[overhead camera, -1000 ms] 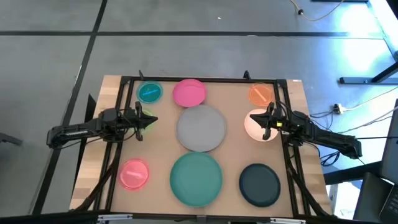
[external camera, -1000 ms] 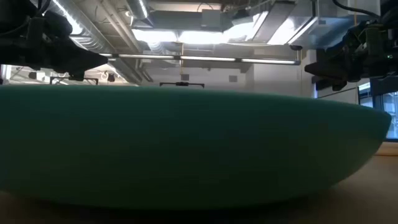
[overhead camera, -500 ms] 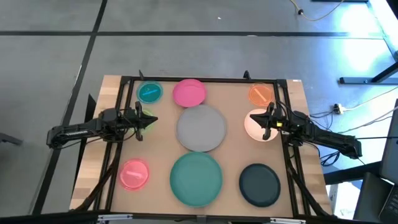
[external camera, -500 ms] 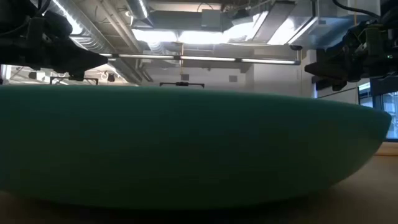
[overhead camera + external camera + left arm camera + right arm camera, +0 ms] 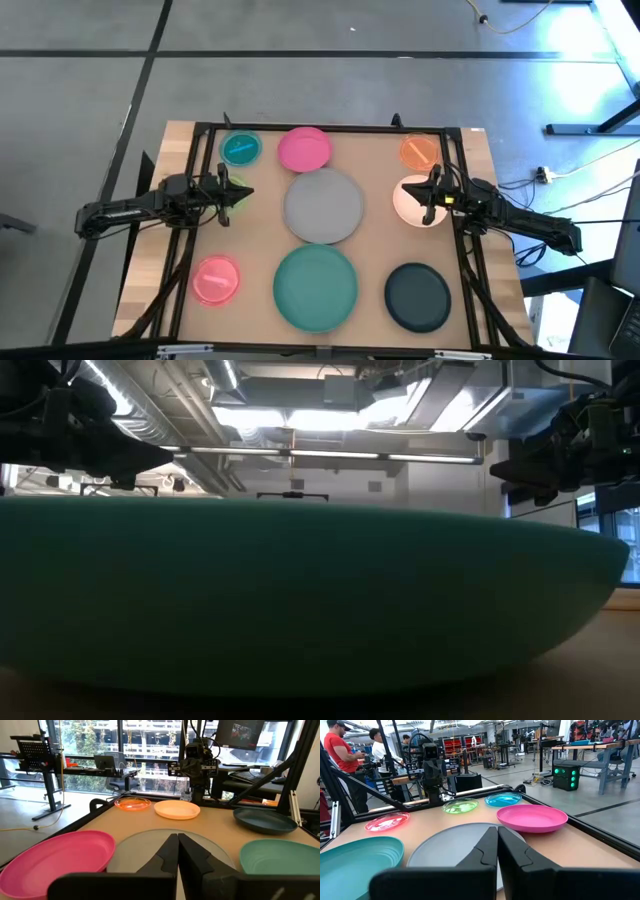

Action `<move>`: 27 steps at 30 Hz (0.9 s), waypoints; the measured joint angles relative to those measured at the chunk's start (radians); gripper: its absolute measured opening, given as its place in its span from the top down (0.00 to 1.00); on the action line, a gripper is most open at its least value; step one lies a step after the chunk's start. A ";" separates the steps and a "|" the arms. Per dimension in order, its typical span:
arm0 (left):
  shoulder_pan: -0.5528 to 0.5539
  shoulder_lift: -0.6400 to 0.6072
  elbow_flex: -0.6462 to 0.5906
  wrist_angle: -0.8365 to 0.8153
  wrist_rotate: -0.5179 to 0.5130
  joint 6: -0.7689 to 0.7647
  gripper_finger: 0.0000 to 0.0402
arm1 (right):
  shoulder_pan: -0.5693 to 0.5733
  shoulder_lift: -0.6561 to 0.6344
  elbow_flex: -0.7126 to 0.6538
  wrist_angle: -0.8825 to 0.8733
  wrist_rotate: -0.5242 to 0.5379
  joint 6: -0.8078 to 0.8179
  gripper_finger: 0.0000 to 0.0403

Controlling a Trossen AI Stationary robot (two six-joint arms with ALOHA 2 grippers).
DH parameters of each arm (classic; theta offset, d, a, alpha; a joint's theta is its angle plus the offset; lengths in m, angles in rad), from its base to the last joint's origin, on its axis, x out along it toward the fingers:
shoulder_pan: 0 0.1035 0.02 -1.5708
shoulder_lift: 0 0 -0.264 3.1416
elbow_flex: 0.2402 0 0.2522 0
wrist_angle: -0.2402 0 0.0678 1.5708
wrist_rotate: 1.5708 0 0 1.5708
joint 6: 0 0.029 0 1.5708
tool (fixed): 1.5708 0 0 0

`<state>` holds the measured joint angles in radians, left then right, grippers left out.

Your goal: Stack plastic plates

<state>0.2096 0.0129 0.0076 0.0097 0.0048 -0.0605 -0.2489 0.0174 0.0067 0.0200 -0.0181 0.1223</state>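
The nine plates lie singly on the counter (image 5: 480, 290), none stacked: large grey plate (image 5: 323, 205), teal-green plate (image 5: 315, 288) and dark slate plate (image 5: 417, 296) toward the centre and near side, likely as stack bases. Medium magenta plate (image 5: 304, 148) and cream plate (image 5: 410, 199), then small teal plate (image 5: 240, 149), orange plate (image 5: 419, 151), green plate (image 5: 460, 806) and pink plate (image 5: 215, 279), ring them. The left tool (image 5: 228, 193) hangs over the green plate, the right tool (image 5: 431, 196) over the cream plate, both clenched and empty.
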 joint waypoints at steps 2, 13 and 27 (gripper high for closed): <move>0.000 0.000 0.000 0.000 0.000 0.000 1.00 | 0.000 0.000 0.000 0.000 0.000 0.000 0.99; 0.000 0.000 -0.001 0.136 -0.039 -0.060 1.00 | 0.000 0.000 0.000 0.000 0.000 0.000 0.99; 0.000 0.000 -0.001 0.191 -0.027 0.014 1.00 | 0.000 0.000 0.000 0.021 0.004 -0.001 0.99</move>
<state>0.2092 0.0128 0.0067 0.2002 -0.0223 -0.0467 -0.2492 0.0174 0.0067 0.0407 -0.0137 0.1209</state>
